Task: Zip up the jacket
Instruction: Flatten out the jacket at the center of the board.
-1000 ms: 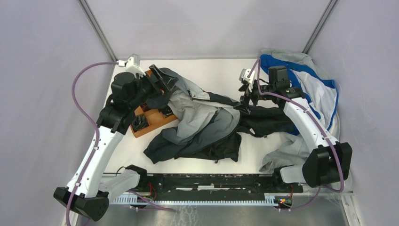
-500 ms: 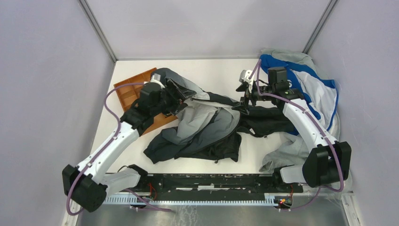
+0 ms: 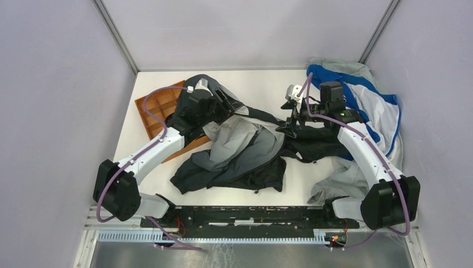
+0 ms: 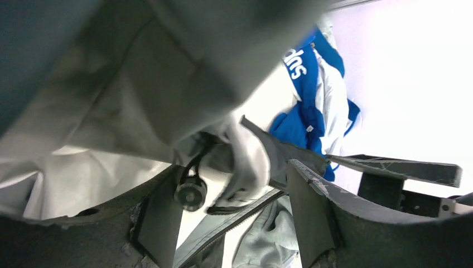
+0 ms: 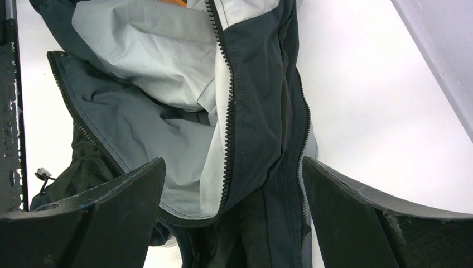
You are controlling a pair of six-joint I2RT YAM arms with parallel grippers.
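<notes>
The jacket [image 3: 245, 151] lies crumpled mid-table, unzipped. The left gripper [image 3: 225, 104] sits at its eleven o'clock end, fingers spread, with a pale grey fold and a cord toggle [image 4: 190, 193] between them, not pinched. Over at two o'clock the right gripper [image 5: 233, 164] hovers, jaws wide, above the open zipper [image 5: 227, 123].
</notes>
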